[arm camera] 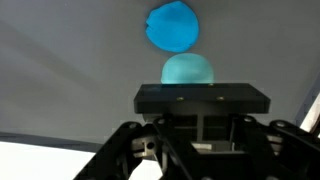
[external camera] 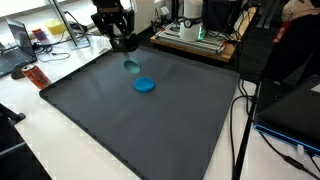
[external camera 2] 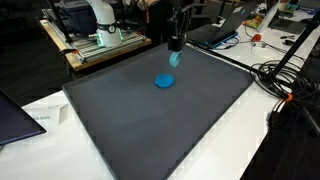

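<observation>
A round bright blue disc [external camera: 145, 85] [external camera 2: 164, 81] lies flat on the dark grey mat [external camera: 130, 125] [external camera 2: 150, 125]. Just behind it, my gripper [external camera: 127, 50] [external camera 2: 175, 49] hangs well above the mat, shut on a pale teal rounded object [external camera: 131, 66] [external camera 2: 175, 60] that sticks out below the fingers. In the wrist view the teal object [arm camera: 188, 70] shows just past the black gripper body [arm camera: 200, 100], with the blue disc [arm camera: 173, 27] beyond it. The fingertips themselves are hidden by the body.
The mat lies on a white table [external camera: 60, 150] [external camera 2: 260, 140]. Cables [external camera: 245, 120] [external camera 2: 285, 85] run along one side. A wooden platform with equipment [external camera: 195, 40] [external camera 2: 95, 42] stands behind the mat. A laptop [external camera: 20, 50] and an orange packet [external camera: 36, 76] sit off the mat.
</observation>
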You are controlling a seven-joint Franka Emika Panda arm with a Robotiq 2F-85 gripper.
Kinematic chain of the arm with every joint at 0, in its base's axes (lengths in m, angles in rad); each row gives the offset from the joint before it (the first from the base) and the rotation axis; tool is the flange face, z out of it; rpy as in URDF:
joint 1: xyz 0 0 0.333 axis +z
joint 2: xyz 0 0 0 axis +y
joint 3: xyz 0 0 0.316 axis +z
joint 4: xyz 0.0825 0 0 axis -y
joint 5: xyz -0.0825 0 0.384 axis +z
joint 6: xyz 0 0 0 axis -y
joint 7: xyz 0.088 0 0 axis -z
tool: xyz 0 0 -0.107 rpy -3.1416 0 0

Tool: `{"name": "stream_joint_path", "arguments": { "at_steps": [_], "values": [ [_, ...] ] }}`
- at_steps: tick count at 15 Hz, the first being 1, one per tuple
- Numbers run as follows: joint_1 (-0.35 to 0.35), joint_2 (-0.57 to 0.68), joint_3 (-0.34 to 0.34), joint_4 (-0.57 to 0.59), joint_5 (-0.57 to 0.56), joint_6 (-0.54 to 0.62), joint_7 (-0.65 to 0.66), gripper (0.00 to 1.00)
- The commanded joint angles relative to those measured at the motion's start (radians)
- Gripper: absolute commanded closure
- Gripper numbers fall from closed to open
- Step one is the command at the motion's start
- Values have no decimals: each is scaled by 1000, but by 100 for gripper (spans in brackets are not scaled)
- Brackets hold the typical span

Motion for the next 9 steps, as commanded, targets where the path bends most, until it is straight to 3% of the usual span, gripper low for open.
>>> {"name": "stream_joint_path", "arguments": {
  "at_steps": [1, 2, 3, 8, 9],
  "values": [
    [-34, -34, -1, -54, 127, 29, -150, 77],
    [-46, -33, -2, -59, 163, 35, -195, 77],
    [-17, 0, -11, -16, 95, 8, -113, 52],
    [-33, 0, -12, -23, 131, 15, -165, 52],
    [-33, -1, -12, -23, 131, 16, -166, 77]
  ]
}}
